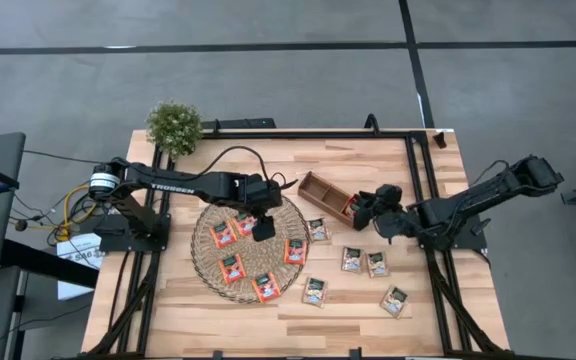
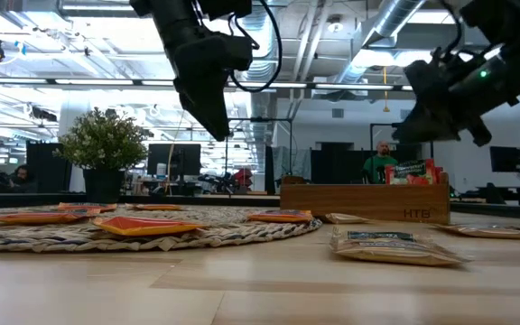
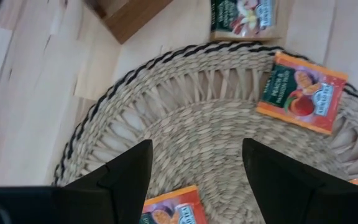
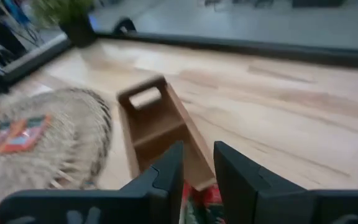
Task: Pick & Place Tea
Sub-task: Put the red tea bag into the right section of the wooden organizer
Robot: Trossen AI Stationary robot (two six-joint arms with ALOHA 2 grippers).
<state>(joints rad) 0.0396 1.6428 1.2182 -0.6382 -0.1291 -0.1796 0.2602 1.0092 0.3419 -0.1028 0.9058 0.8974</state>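
Note:
Several red-orange tea sachets [image 1: 232,266] lie flat on the round wicker mat [image 1: 204,262]. Several green-and-pale sachets [image 1: 352,259] lie flat on the table to the mat's right. My left gripper [image 3: 194,146] hangs open above the mat's far part [image 1: 263,230], with a red-orange sachet [image 3: 166,211] on the mat below its fingers. My right gripper [image 4: 197,149] hovers over the right end of the wooden tray [image 1: 323,192]; there is a narrow gap between its fingers. Red sachets [image 4: 199,202] stand in the tray compartment beneath it [image 2: 411,171].
A small potted plant [image 1: 174,126] stands at the table's far left corner. Black frame rails [image 1: 423,180] run along the table's edges. A person [image 2: 383,162] shows far off in the room behind. Bare wood lies along the near edge [image 1: 218,320].

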